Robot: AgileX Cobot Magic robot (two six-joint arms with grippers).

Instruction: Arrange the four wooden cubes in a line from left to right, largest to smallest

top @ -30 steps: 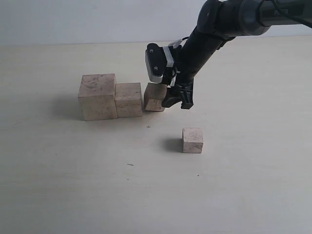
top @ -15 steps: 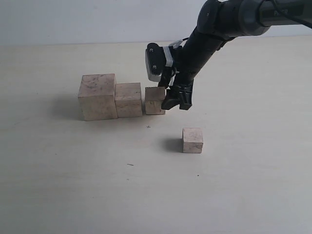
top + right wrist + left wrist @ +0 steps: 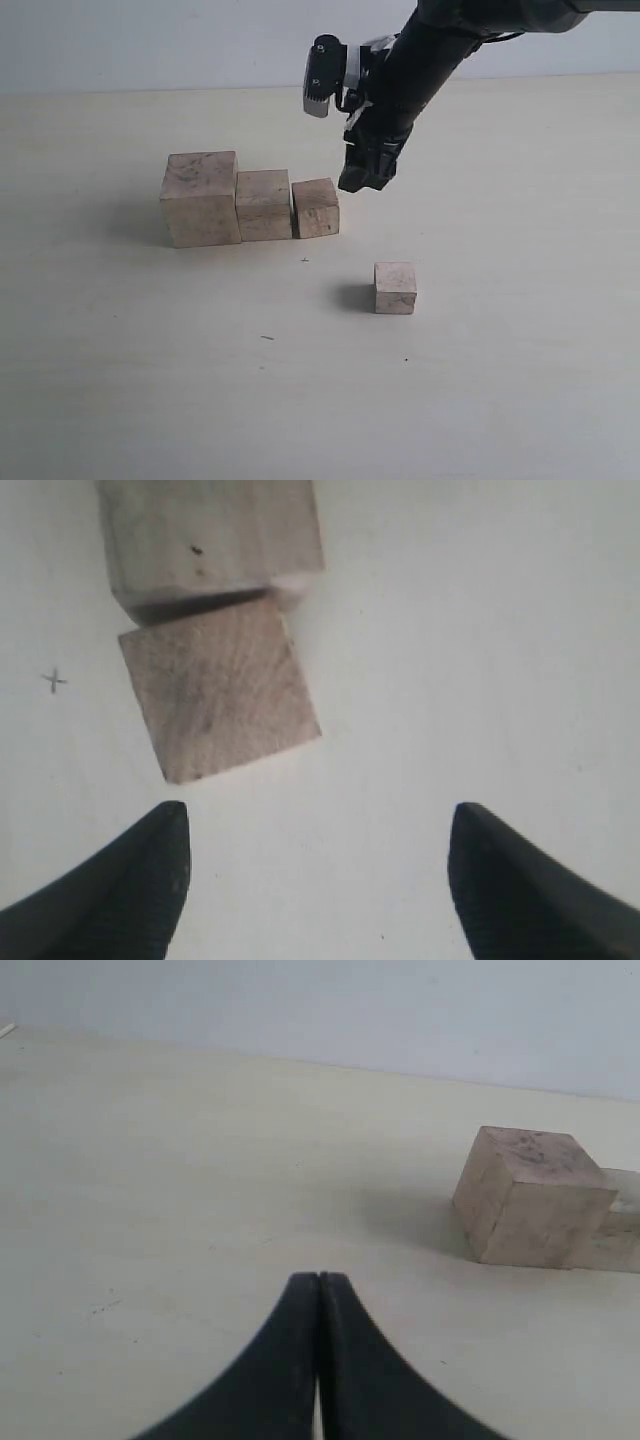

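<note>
A pale desk (image 3: 500,400) carries everything. A black arm (image 3: 420,60) reaches in from the upper right of the exterior view.

The largest cube (image 3: 201,197) stands left of centre and serves as the landmark. The second cube (image 3: 264,204) sits flush against the largest cube's right face. The third cube (image 3: 315,208) comes next in the same row, two places right of the largest cube. It sits against the second cube, and the right wrist view shows it turned slightly askew. The smallest cube (image 3: 395,287) stands alone, well apart from the largest cube, to its right and nearer the camera, outside the row.

The right tool (image 3: 365,180) hangs above the desk, right of the largest cube and just past the third cube's upper right corner. Its fingers are spread wide, they grip nothing, and they are clear of every cube. The left tool (image 3: 318,1290) is high over bare desk with the largest cube ahead of it, its fingers pressed together on nothing.

A small pencilled cross (image 3: 304,260) marks the desk, right of the largest cube and just in front of the third cube; it is the only written mark that can be read
</note>
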